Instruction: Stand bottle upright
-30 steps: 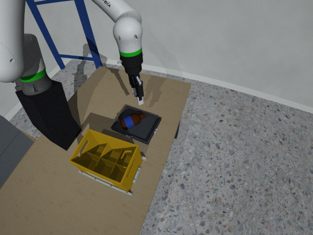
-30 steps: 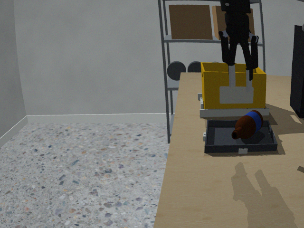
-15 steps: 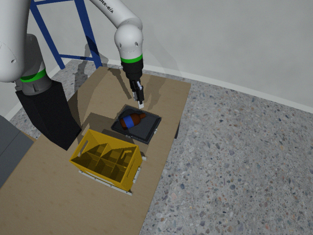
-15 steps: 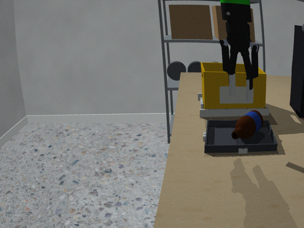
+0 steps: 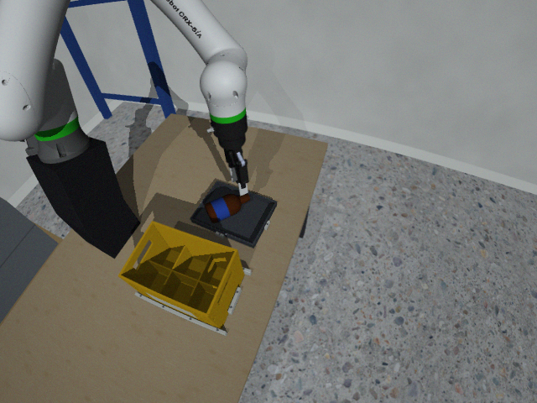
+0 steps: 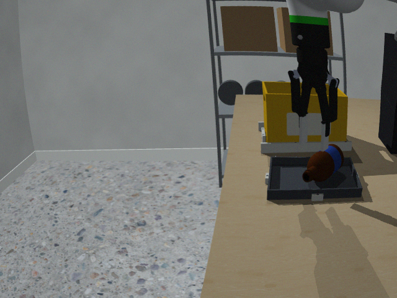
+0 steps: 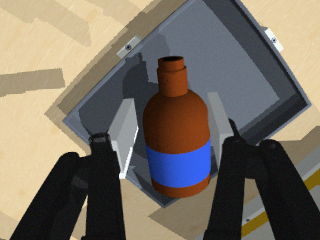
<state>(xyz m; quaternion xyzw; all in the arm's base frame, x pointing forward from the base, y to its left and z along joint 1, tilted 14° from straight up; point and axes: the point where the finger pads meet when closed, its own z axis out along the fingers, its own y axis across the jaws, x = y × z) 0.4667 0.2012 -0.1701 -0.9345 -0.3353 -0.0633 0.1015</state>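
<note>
Bottle (image 5: 225,206) (image 6: 322,165) (image 7: 177,130), brown with a blue band, lying in the tray (image 5: 256,238) (image 6: 288,194) (image 7: 295,111).
</note>
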